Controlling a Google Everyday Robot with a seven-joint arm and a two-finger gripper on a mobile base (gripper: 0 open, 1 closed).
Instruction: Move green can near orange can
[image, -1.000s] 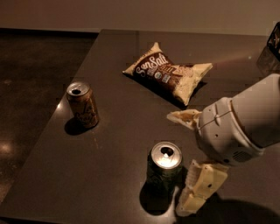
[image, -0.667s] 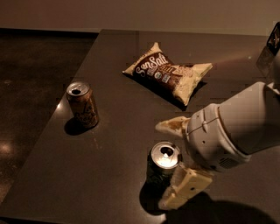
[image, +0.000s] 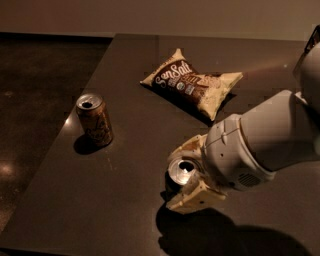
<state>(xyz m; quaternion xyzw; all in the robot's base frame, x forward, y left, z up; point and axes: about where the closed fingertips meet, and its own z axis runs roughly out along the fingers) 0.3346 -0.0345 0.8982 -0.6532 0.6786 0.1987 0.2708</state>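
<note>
The green can (image: 181, 170) stands near the front middle of the dark table (image: 135, 80); only its silver top and a sliver of dark side show. My gripper (image: 176, 179) reaches in from the right with one cream finger (image: 186, 147) behind the can and the other in front, closing around it. The orange can (image: 94, 119) stands upright near the table's left edge, well to the left of the green can and apart from it.
A brown and cream chip bag (image: 192, 82) lies at the back middle of the table. My bulky white arm (image: 255, 145) covers the right side. The table's left edge (image: 65, 130) drops to a dark floor (image: 30, 100).
My gripper has moved slightly left and its fingers have come to either side of the green can. The green can has shifted slightly left. The orange can and bag have not moved.
</note>
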